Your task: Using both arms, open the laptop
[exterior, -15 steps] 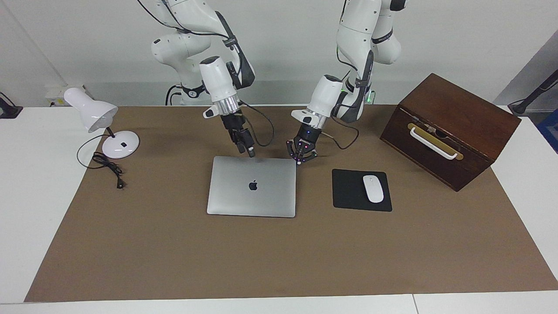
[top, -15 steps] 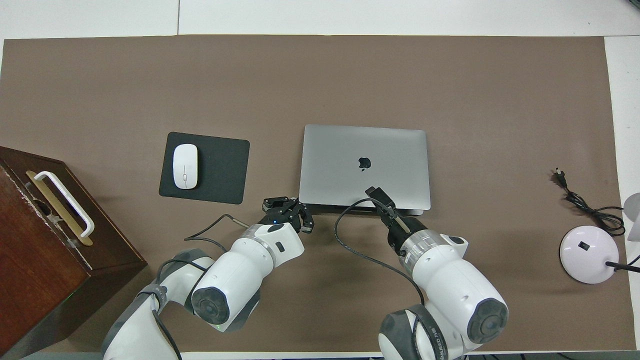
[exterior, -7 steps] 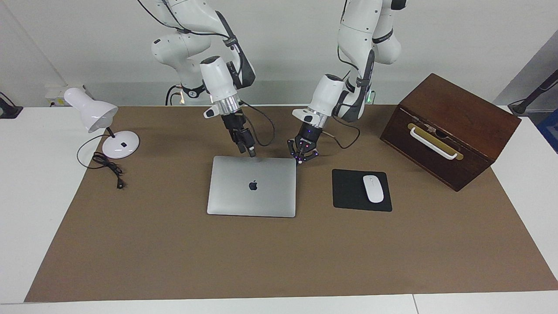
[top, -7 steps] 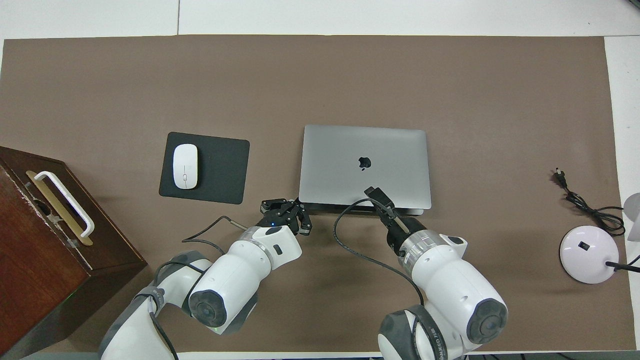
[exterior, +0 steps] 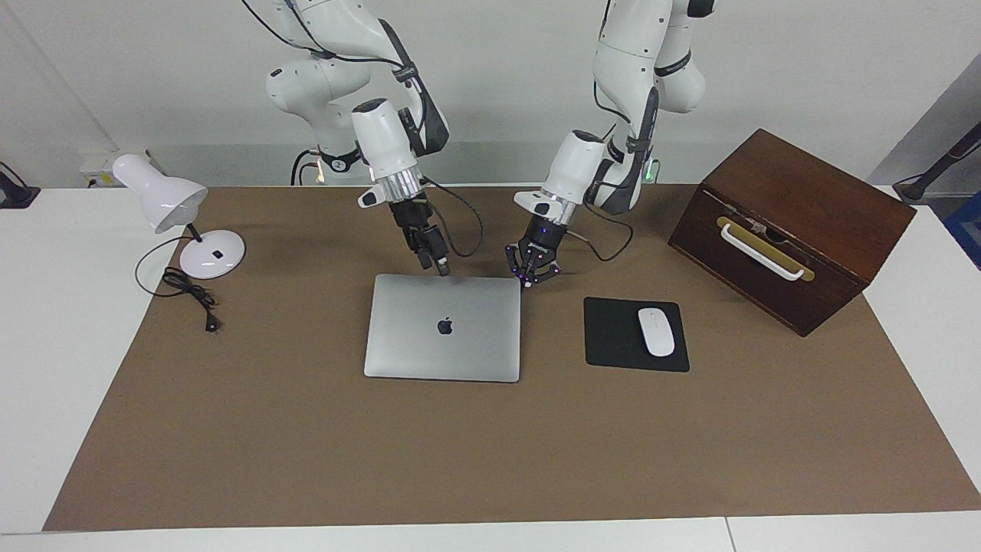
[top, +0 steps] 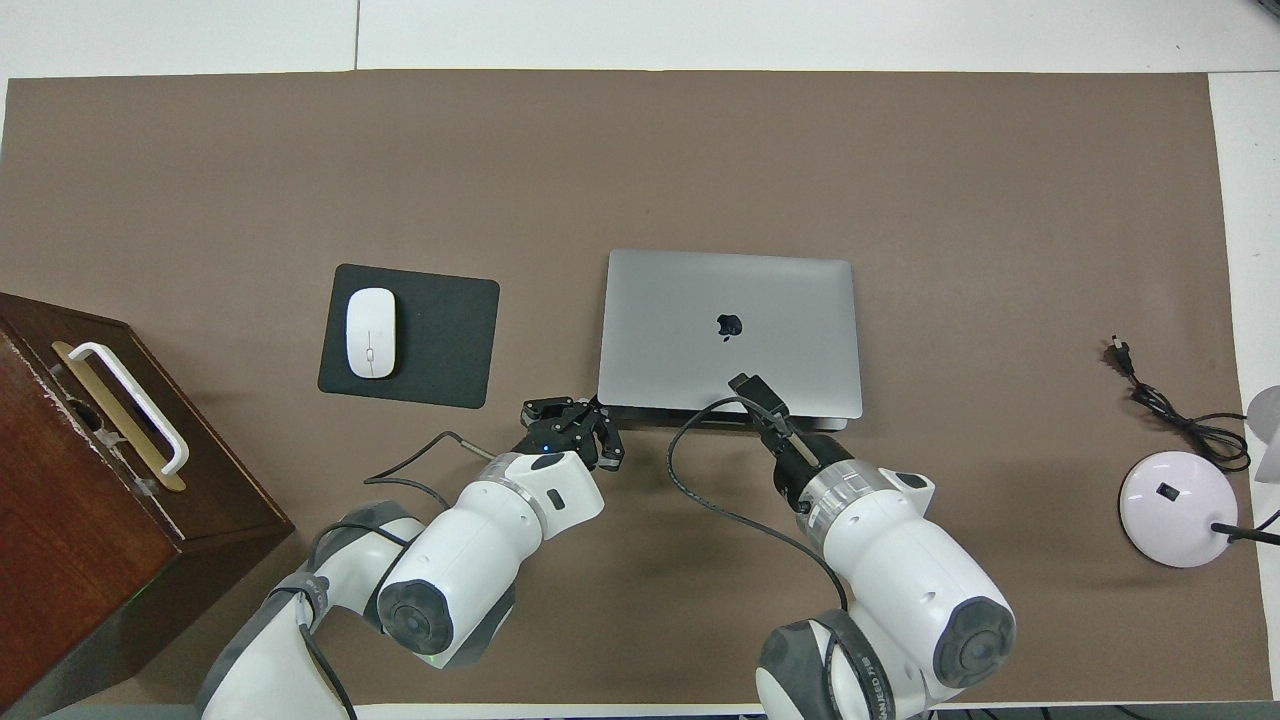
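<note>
You see the partly open slim silver-grey metal laptop (exterior: 443, 327); left hand (exterior: 530, 282) pinched together at its corner, right hand (exterior: 442, 270) at its robot-side edge, fingers unreadable.

A white desk (exterior: 46, 368) carried a broad brown mat (exterior: 490, 452). A plain pale wall (exterior: 498, 84) stood at the robots' end, evenly lit. A dark stand (exterior: 946, 157) leaned at the facing view's right edge.
</note>
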`<action>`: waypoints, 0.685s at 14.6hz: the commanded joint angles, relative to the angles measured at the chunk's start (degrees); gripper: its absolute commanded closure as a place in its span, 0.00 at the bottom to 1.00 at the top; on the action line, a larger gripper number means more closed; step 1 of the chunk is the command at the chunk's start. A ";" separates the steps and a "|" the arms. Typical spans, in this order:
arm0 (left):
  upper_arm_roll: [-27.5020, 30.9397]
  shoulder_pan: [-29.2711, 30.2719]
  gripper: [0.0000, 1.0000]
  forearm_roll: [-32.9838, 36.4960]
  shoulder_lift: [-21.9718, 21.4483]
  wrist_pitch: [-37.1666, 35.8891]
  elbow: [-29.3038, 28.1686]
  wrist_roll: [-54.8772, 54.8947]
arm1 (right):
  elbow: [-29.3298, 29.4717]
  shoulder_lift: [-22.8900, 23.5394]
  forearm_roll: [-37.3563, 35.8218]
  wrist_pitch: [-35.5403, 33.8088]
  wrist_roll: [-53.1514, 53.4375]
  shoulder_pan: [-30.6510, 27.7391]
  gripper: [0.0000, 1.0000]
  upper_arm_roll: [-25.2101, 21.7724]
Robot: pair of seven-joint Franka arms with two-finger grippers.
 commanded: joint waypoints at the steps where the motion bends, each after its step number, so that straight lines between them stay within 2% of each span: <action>1: -0.10 0.67 1.00 0.99 0.25 0.43 0.46 0.77 | 0.50 0.73 1.34 1.33 0.57 0.22 0.00 0.26; 10: -0.10 0.50 1.00 0.99 3.58 0.52 2.31 0.77 | 0.41 0.73 1.34 1.15 0.40 0.13 0.00 0.26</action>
